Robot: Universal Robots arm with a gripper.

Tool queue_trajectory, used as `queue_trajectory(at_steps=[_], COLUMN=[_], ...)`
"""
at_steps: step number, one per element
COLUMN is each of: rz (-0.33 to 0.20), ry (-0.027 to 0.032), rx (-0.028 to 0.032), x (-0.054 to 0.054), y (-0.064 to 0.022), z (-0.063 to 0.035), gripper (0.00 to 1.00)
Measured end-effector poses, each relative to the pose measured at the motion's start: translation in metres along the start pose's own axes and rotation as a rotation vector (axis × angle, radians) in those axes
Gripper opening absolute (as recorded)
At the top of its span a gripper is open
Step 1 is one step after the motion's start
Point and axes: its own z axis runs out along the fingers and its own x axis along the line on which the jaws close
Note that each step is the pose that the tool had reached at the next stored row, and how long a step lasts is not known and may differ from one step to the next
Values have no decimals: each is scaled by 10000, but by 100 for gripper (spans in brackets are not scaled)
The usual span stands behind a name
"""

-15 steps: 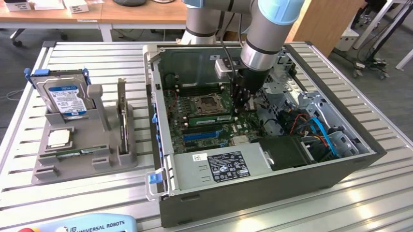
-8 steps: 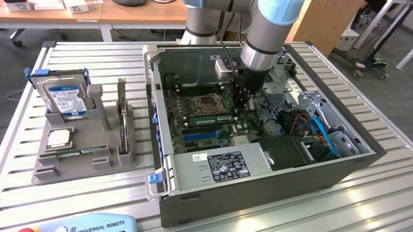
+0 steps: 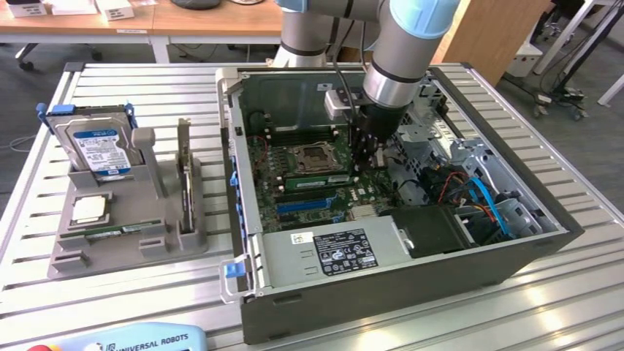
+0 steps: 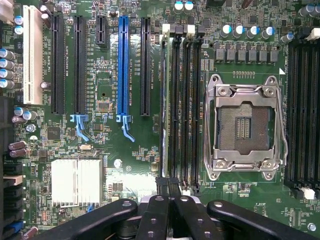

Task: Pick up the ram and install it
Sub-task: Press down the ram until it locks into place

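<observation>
A ram stick stands in a memory slot beside the empty processor socket inside the open computer case. In the wrist view this ram shows edge-on in the outermost slot of the bank of black slots. My gripper hangs low over the motherboard at one end of that stick. Its black fingertips are pressed together, so the gripper is shut with nothing between them. Whether they touch the stick's end I cannot tell. A second, like ram stick lies on the grey holder.
The grey holder at the exterior view's left also carries a blue-labelled hard drive and a square silver processor chip. The case walls, drive cage and blue cables crowd the gripper's side. The power supply sits along the case's near side in the exterior view.
</observation>
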Motion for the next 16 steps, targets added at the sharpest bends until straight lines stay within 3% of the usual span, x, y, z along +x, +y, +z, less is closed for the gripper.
queue_trajectory(at_steps=[10,16], rz=[2,1], ry=[-9,0], rx=[-6,-10], x=[-1,-2], y=[1,3], z=[-5,-81], gripper=[10,10])
